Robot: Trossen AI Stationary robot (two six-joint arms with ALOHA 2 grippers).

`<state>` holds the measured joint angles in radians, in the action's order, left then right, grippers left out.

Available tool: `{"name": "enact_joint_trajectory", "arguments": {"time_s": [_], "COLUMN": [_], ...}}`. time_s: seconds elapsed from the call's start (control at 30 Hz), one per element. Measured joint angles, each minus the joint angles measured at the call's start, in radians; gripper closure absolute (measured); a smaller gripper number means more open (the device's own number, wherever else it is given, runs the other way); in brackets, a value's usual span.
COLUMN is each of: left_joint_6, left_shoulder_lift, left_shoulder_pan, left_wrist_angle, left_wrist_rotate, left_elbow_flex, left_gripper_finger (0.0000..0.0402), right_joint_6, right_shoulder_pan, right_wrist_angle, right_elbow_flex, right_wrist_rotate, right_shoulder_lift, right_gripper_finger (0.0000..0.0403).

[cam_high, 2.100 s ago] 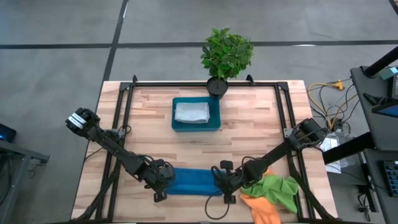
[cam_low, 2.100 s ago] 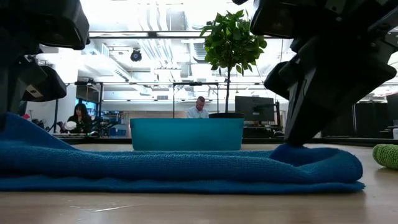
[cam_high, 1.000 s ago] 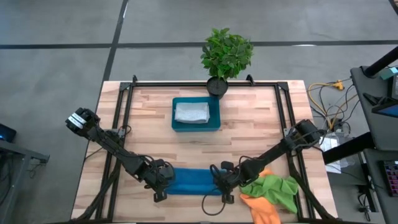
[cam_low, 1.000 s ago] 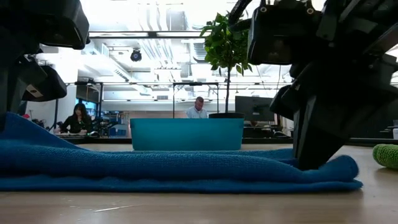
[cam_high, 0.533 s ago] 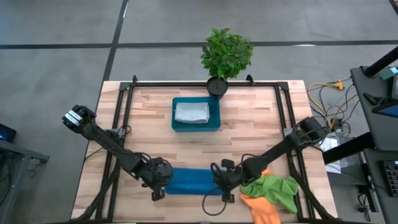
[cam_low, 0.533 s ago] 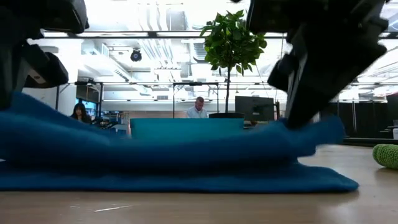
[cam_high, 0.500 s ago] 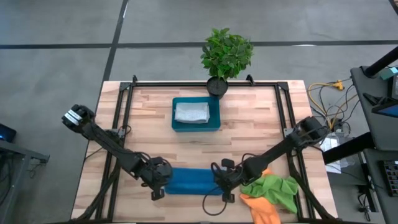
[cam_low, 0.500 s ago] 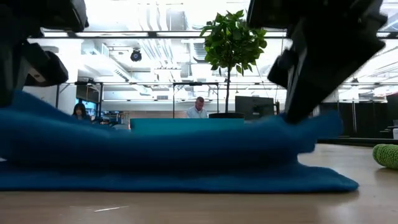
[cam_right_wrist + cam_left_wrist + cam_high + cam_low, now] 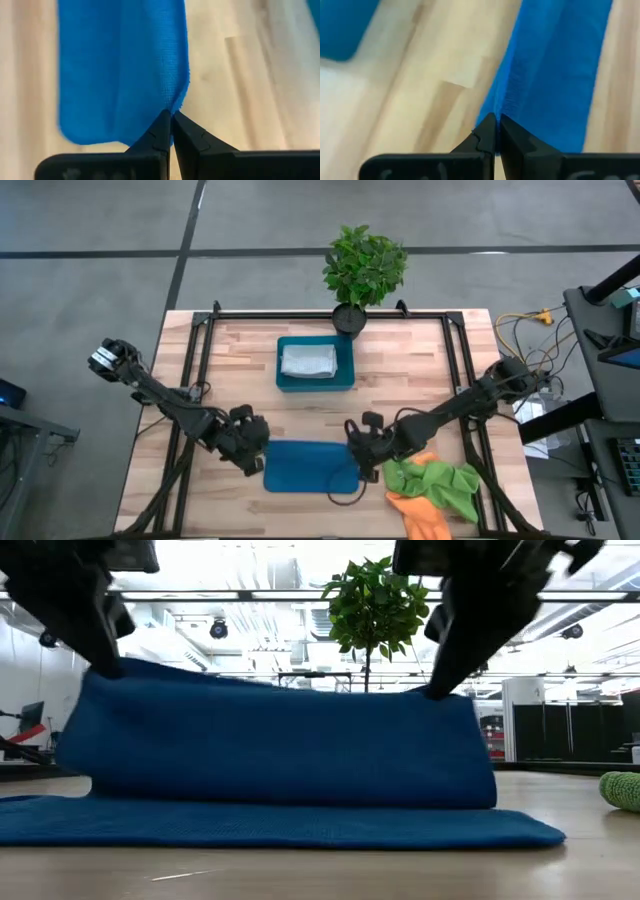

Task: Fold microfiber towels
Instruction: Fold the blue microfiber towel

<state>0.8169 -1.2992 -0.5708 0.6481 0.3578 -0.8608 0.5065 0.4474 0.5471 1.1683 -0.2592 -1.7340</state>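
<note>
The bright blue towel lies near the table's front edge, between my two grippers. Its near part is flat on the wood, and its far part stands up like a curtain. My left gripper is shut on the raised edge's left end and my right gripper on its right end. The lime green towel and the orange towel lie crumpled at the front right. A grey-white towel rests folded in the tray. My left gripper pinches the raised edge's left end between its two fingertips, slanting down from above. How many layers it holds, I cannot tell. The cloth hangs below the fingers down to the table. My right gripper pinches the raised edge's right corner between its two fingertips, slanting down from above. The cloth hangs below the fingers, and the edge between the two grippers sags only a little.
A teal tray stands at the table's middle, toward the far edge, with a potted plant behind it. A black frame rail runs around the table. Bare wood lies between the tray and the blue towel.
Both grippers have risen and gone toward the table's far edge. They have drawn the blue towel's upper part up off the flat strip, so it now stands upright. The lower part has stayed on the table.
</note>
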Motion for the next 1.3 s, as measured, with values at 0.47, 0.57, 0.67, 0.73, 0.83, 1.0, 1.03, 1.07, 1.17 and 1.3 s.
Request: {"name": "enact_joint_trajectory", "arguments": {"time_s": [0.47,0.57,0.67,0.73,0.83,1.0,1.03,1.07,1.17,1.3], "left_joint_6": [-0.247,-0.292,-0.322,-0.327,-0.327,-0.326,-0.326,-0.326,-0.301,-0.25], "left_shoulder_lift": [-0.001,-0.001,-0.002,-0.002,-0.001,0.002,0.002,0.002,0.002,0.003], "left_shoulder_pan": [0.247,0.298,0.333,0.338,0.332,0.282,0.27,0.257,0.218,0.164], "left_wrist_angle": [0.047,0.048,0.044,0.043,0.043,0.052,0.05,0.051,0.053,0.076], "left_wrist_rotate": [0.103,0.123,0.125,0.124,0.124,0.122,0.121,0.121,0.12,0.12], "left_elbow_flex": [0.002,0.002,0.002,0.003,0.003,0.003,0.003,0.004,0.004,0.014], "left_gripper_finger": [0.0402,0.0402,0.0402,0.0402,0.0402,0.0402,0.0402,0.0402,0.0402,0.0402], "right_joint_6": [-0.176,-0.192,-0.201,-0.201,-0.188,-0.121,-0.109,-0.1,-0.05,0.028], "right_shoulder_pan": [-0.221,-0.259,-0.28,-0.282,-0.27,-0.204,-0.187,-0.168,-0.113,-0.052], "right_wrist_angle": [0.052,0.053,0.053,0.053,0.057,0.06,0.062,0.064,0.075,0.069], "right_elbow_flex": [-0.002,-0.002,-0.002,-0.002,-0.002,-0.011,-0.012,-0.012,-0.014,-0.022], "right_wrist_rotate": [-0.056,-0.062,-0.068,-0.067,-0.067,-0.067,-0.067,-0.067,-0.067,-0.081], "right_shoulder_lift": [0.008,0.01,0.012,0.019,0.035,0.064,0.066,0.066,0.064,0.052], "right_gripper_finger": [0.0394,0.0394,0.0394,0.0394,0.0394,0.0394,0.0394,0.0394,0.0395,0.0395]}}
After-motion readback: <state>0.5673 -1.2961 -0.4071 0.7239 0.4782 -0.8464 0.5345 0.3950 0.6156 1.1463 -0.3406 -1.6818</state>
